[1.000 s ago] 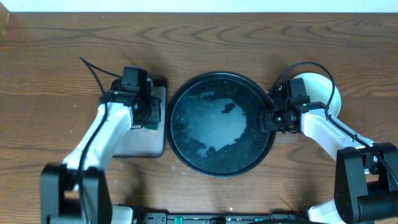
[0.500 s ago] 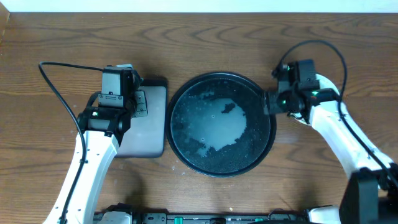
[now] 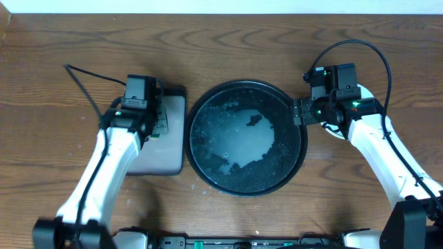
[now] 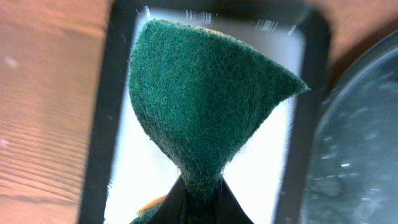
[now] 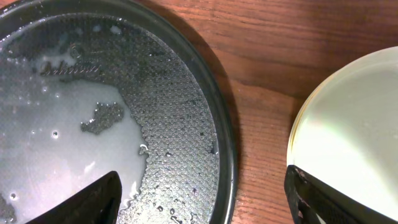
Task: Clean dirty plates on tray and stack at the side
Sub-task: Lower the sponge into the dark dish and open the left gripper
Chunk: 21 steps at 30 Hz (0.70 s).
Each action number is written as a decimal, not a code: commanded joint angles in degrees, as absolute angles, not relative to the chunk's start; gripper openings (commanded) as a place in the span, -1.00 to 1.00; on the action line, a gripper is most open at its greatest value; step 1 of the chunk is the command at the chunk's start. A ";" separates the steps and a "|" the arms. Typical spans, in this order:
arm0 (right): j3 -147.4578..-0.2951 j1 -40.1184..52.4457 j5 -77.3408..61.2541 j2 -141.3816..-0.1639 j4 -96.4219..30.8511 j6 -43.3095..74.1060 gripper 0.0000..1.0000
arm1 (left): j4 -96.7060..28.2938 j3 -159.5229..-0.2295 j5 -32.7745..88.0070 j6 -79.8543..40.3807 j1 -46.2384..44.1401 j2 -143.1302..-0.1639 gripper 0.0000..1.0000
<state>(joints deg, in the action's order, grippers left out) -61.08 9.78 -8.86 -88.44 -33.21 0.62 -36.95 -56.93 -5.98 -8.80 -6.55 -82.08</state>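
Observation:
The large round black tray (image 3: 246, 138) sits mid-table, wet, with a pool of cloudy water and no plate on it. Its rim (image 5: 217, 134) runs through the right wrist view. A pale yellow plate (image 5: 354, 124) lies on the wood right of the tray; from overhead my right arm covers it. My right gripper (image 3: 303, 113) (image 5: 202, 205) hangs open over the tray's right rim, one finger over the tray, the other over the plate's edge, nothing between them. My left gripper (image 3: 156, 122) (image 4: 200, 194) is shut on a green scouring sponge (image 4: 205, 106), held above the rectangular tray.
A smaller rectangular black-rimmed tray (image 3: 165, 149) (image 4: 99, 124) lies just left of the round tray, under my left gripper. Bare wooden table (image 3: 62, 83) surrounds both. Cables loop above each wrist.
My right gripper's jaws have opened wider and the arm has shifted up, now covering the plate at the right. My left arm has swung about over the rectangular tray, sponge still held.

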 commanded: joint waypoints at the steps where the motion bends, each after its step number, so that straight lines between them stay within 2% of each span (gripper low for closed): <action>1: -61.43 10.15 -8.36 -88.14 -33.19 -0.12 0.65 | -35.66 -55.77 -6.46 -10.24 -6.68 -87.31 -0.85; 11: -61.43 10.15 -8.34 -88.14 -33.41 -0.12 0.69 | -32.45 -55.77 -6.48 -11.27 -6.68 -92.40 -0.85; 13: -61.43 10.15 -8.34 -88.14 -33.43 -0.12 0.69 | -32.42 -55.77 -6.48 -11.25 -6.68 -92.40 -0.70; 17: -61.43 10.17 -8.36 -88.14 -33.67 -0.10 0.70 | -32.45 -55.77 -6.48 -11.27 -6.68 -92.42 -0.66; 18: -61.43 10.17 -8.36 -88.14 -33.74 -0.10 0.71 | -32.45 -55.77 -6.48 -11.27 -6.68 -92.42 -0.54; 21: -61.43 10.17 -8.36 -88.14 -34.11 -0.10 0.93 | -32.42 -55.77 -6.48 -11.27 -6.68 -92.42 -0.41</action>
<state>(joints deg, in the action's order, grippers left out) -61.08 9.78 -8.69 -88.44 -33.82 0.54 -32.53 -56.16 -6.00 -10.72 -6.55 -92.62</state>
